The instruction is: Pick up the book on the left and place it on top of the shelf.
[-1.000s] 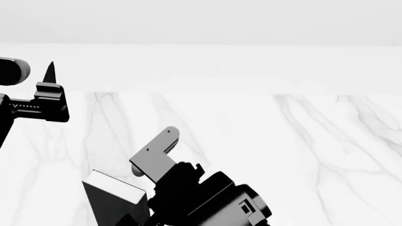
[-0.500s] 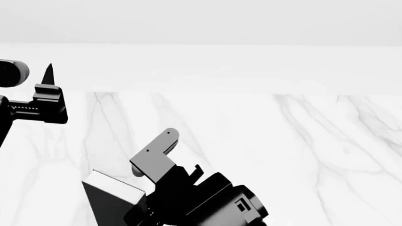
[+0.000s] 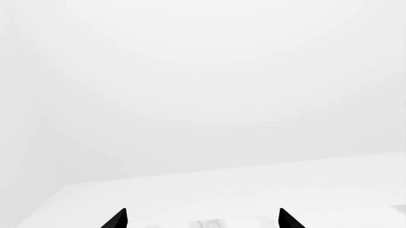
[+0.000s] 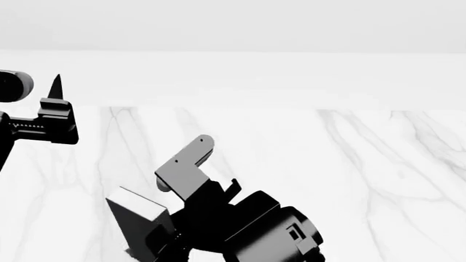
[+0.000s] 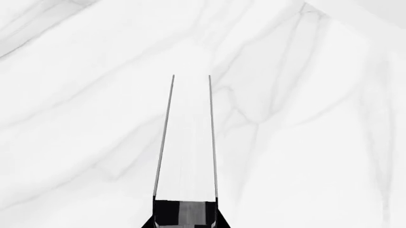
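Note:
The book (image 4: pixel 138 221) is dark with white page edges and sits at the lower left of the head view, tilted and held above the marble table (image 4: pixel 328 164). My right gripper (image 4: pixel 173 183) is shut on it, with one grey finger (image 4: pixel 191 161) showing beside it. In the right wrist view the book (image 5: pixel 187 142) runs straight out from the jaws, white pages between thin dark covers. My left gripper (image 4: pixel 52 101) is raised at the far left, open and empty; its two black fingertips (image 3: pixel 117 219) stand wide apart. The shelf is out of view.
The table's far edge (image 4: pixel 255 107) runs across the head view, with a plain white wall behind it. No other books show in these frames.
My right gripper has risen a little and shifted right with the book in it; the book is tilted more. The left arm has barely moved.

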Controlling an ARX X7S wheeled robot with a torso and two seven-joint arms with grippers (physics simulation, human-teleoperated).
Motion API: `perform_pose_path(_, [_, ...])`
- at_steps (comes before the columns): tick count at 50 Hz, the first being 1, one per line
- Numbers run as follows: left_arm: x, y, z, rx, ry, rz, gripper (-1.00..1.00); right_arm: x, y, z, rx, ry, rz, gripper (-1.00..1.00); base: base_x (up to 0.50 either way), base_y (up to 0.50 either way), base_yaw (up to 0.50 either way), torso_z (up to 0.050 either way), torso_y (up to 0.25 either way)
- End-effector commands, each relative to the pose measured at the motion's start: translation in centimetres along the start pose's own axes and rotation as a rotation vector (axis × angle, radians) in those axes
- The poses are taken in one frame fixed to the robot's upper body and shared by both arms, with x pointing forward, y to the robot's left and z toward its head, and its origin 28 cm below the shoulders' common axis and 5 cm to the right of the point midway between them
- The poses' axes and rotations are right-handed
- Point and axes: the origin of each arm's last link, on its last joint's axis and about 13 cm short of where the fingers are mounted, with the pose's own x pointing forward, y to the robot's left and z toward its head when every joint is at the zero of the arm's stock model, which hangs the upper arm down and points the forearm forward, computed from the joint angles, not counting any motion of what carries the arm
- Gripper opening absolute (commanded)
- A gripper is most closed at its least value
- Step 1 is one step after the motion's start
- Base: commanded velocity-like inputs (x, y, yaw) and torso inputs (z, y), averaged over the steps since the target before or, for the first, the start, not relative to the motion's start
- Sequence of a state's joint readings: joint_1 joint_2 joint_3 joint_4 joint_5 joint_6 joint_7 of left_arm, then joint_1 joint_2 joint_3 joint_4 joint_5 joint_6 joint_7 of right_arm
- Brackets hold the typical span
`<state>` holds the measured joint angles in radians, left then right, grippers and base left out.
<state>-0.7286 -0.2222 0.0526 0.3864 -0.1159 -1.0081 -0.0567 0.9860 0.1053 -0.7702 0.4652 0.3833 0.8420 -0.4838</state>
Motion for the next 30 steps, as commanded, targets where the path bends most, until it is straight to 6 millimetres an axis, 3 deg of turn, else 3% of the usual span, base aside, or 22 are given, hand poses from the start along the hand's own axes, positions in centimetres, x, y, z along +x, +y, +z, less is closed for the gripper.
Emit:
perform_pose_path(1, [0.0, 0.0, 0.0, -0.002, -0.001, -0.001, 1.0, -2.0, -0.3, 2.1, -0.023, -0.084, -0.033, -1.0, 0.0, 0.0, 0.0, 0.0, 0.0])
perform_pose_path(12, [-0.1, 0.1, 0.1, -0.002, -0.006, 0.0, 1.0, -3.9, -0.5, 3.4, -0.049, -0.127, -0.101, -1.0, 0.0, 0.0, 0.0, 0.0, 0.001])
perform_pose_path(15, [-0.1, 0.1, 0.2, -0.003, -0.007, 0.001, 1.0, -4.5, -0.7, 3.8, -0.098, -0.142, -0.198, -1.0, 0.0, 0.0, 0.0, 0.0, 0.003])
perform_pose_path(20, [-0.1, 0.1, 0.2, -0.003, -0.009, 0.002, 1.0, -5.4, -1.4, 4.3, -0.429, -0.146, -0.61, -1.0, 0.0, 0.0, 0.0, 0.0, 0.0])
perform_pose_path(30, [-0.2, 0.3, 0.3, -0.004, -0.013, 0.006, 1.0, -6.5, -1.8, 4.8, -0.76, -0.104, -0.907, -1.0, 0.0, 0.0, 0.0, 0.0, 0.001])
